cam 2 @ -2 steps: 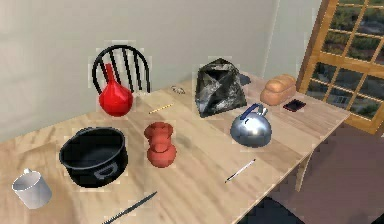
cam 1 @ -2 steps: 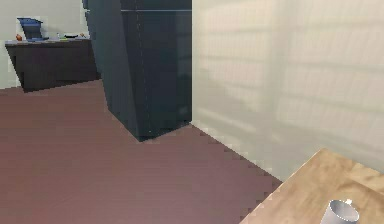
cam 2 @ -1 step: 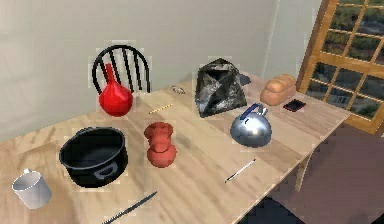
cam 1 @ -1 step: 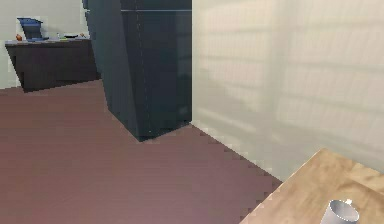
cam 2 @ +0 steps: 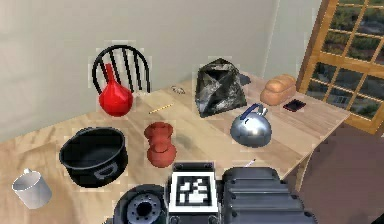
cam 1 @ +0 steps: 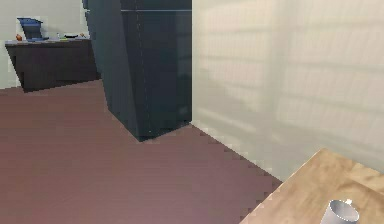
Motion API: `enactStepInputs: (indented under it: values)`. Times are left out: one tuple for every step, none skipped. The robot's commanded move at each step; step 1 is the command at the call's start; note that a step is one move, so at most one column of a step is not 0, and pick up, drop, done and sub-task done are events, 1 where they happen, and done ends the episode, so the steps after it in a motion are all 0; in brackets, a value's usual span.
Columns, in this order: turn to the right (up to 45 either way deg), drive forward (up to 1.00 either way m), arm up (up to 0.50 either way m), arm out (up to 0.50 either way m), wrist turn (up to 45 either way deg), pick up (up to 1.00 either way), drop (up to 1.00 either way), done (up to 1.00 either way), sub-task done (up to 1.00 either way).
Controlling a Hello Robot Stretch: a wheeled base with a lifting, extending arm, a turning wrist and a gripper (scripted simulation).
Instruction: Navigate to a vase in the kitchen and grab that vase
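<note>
A red vase with a narrow neck stands at the far side of the wooden table. A squat reddish-brown vase stands nearer, in the table's middle. At the arm side view's bottom edge a white marker square sits on the arm's dark head. The gripper's dark body shows just left of it, below the reddish-brown vase. Its far end is not clear, so I cannot tell whether it holds anything.
The table also carries a black pot, a white mug, a dark faceted object, a silver kettle, a bread loaf and a chair behind. Ahead stand a dark fridge and dark counter.
</note>
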Motion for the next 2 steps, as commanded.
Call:
enactStepInputs:
  values:
    - [0.0, 0.00, 0.00, 0.28, 0.0, 0.00, 0.00, 0.00, 0.00]
    - [0.0, 0.00, 0.00, 0.00, 45.0, 0.00, 0.00, 0.00, 0.00]
